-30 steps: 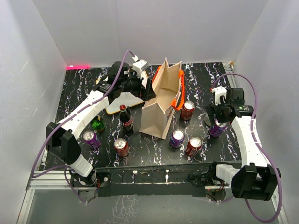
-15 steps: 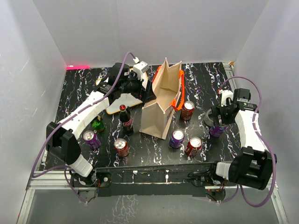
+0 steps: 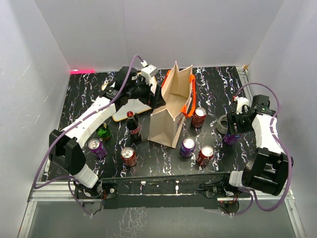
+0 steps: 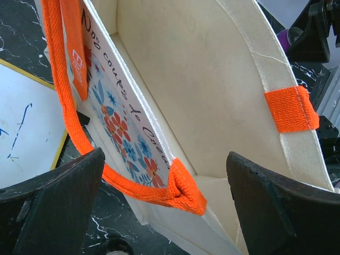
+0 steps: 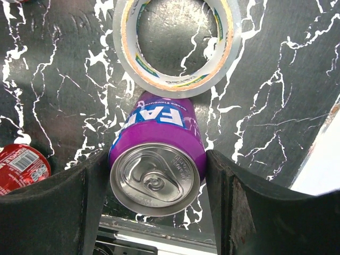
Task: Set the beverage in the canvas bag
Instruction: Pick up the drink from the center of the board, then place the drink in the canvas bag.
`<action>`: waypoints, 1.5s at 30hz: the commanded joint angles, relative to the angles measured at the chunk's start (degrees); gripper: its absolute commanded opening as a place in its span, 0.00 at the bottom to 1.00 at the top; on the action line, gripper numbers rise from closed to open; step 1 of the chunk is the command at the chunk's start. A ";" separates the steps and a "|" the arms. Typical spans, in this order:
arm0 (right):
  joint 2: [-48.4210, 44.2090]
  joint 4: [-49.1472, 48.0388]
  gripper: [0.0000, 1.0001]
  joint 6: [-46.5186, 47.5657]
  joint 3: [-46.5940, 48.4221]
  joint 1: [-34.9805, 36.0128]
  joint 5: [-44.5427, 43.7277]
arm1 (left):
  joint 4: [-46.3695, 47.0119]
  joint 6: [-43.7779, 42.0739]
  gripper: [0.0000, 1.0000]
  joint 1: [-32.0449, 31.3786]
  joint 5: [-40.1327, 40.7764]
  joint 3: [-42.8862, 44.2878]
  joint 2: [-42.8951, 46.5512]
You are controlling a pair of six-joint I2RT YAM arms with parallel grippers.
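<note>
The canvas bag point(image 3: 171, 111) is seen upright at the centre of the bench point(image 3: 84, 94), mouth open. The left pincer point(image 4: 164, 159) is spread wide, with the bag's rim between its fingers. At the right, a purple can point(image 5: 156, 183) is closely flanked by the right pincer point(image 5: 155, 159); it is pinched between the fingers. A tape roll point(image 5: 175, 85) lies just beside it.

I read cursive "Nos coups de Co…" on the floral side of the canvas bag point(image 4: 212, 79). The purple can point(image 5: 158, 133) shows "FA"; its remaining letters are hidden.
</note>
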State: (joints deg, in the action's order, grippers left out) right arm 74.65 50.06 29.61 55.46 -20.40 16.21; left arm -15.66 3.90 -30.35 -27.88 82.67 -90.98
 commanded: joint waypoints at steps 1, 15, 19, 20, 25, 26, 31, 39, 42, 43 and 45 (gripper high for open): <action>-0.44 2.89 0.15 1.68 4.66 -0.25 5.22 | -0.34 2.20 0.97 -0.18 0.37 3.79 1.57; -2.53 11.36 0.08 -5.59 38.23 4.23 17.71 | -2.46 8.15 0.67 -0.85 3.71 9.00 -3.62; -0.30 8.07 0.08 -9.54 46.59 9.88 17.85 | -1.52 7.26 0.55 -1.67 3.71 7.99 -3.82; 0.19 6.99 0.08 -10.43 47.87 11.45 17.61 | -1.63 7.00 0.51 -1.81 3.63 8.02 -4.04; 4.96 3.06 0.08 -13.51 55.10 21.76 16.04 | -1.37 6.91 0.39 -2.19 3.53 7.16 -4.00; 6.11 2.70 0.08 -13.67 56.49 23.88 15.79 | -1.10 7.03 0.39 -2.25 3.58 6.84 -3.85; 11.58 1.25 0.08 -11.91 60.49 35.97 9.92 | -1.04 7.17 0.39 -2.40 4.26 5.85 -3.47; 19.21 1.78 0.08 -8.60 60.93 45.72 -4.86 | -2.53 6.69 0.36 -2.37 4.58 5.40 -2.76; 21.15 2.24 0.08 -8.42 60.51 46.08 -7.82 | -2.63 6.70 0.27 -2.35 4.57 5.18 -2.49; 21.98 2.33 0.08 -8.57 60.41 46.11 -8.35 | -2.53 6.77 0.20 -2.35 4.32 5.03 -2.33; 23.24 2.26 0.08 -8.75 60.21 46.13 -8.99 | -2.25 7.38 0.08 -2.35 3.70 4.51 -2.14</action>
State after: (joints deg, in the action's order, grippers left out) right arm 97.97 58.48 20.01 113.47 26.11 12.43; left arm -17.67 11.00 -32.49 -23.29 88.03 -95.77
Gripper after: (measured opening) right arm 0.680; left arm 0.185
